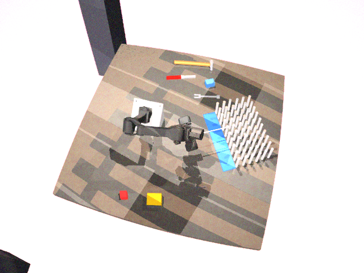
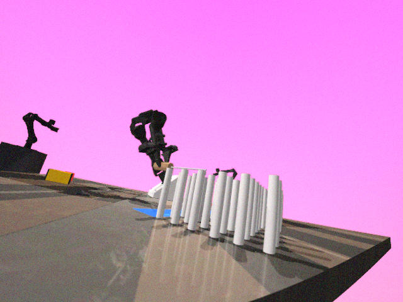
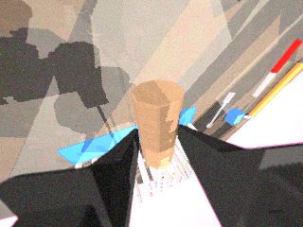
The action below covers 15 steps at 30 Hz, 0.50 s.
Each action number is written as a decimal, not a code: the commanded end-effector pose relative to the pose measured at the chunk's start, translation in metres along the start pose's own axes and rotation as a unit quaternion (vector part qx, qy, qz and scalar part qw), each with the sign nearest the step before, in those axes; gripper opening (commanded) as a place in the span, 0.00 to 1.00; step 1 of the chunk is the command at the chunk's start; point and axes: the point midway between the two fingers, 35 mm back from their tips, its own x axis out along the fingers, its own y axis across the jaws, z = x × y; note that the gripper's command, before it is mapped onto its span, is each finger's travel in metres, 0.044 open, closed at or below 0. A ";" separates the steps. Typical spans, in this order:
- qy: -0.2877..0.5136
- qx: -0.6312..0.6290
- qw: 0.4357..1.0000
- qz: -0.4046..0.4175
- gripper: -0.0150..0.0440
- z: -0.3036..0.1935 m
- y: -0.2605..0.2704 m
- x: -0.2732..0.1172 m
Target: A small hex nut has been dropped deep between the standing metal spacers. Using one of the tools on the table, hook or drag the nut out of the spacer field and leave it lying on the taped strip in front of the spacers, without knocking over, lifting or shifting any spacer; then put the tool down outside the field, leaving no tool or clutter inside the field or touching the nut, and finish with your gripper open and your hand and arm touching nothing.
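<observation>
My gripper (image 2: pixel 162 166) (image 3: pixel 157 130) is shut on a tool's wooden handle (image 2: pixel 166 165) (image 3: pixel 158 109). The tool's thin pale rod (image 1: pixel 213 130) (image 2: pixel 188 168) reaches out over the blue taped strip (image 1: pixel 228 164) (image 2: pixel 148 211) (image 3: pixel 92 148). In the top view the rod's far end appears over the front spacers. In the exterior view the rod lies nearly level, at about the height of the spacer tops. The white spacers (image 1: pixel 271 153) (image 2: pixel 239 207) stand upright in a dense field behind the strip. I cannot see the nut or tell whether the rod touches a spacer.
A fork-ended tool (image 1: pixel 207 96) (image 3: pixel 218 112), a blue block (image 1: pixel 209 83) (image 3: pixel 234 116), a red-and-white tool (image 1: pixel 173 77) (image 3: pixel 286 57) and a yellow-handled hammer (image 1: pixel 192 63) (image 3: pixel 279 89) lie beyond the strip's far end. A yellow block (image 1: pixel 154 199) (image 2: pixel 58 176) and red block (image 1: pixel 123 195) lie near the opposite edge.
</observation>
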 end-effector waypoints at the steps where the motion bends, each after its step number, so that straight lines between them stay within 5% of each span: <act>1: 0.002 -0.003 1.000 -0.003 0.25 0.007 0.007 0.026; 15: 0.002 -0.005 1.000 0.003 0.25 0.045 0.027 0.098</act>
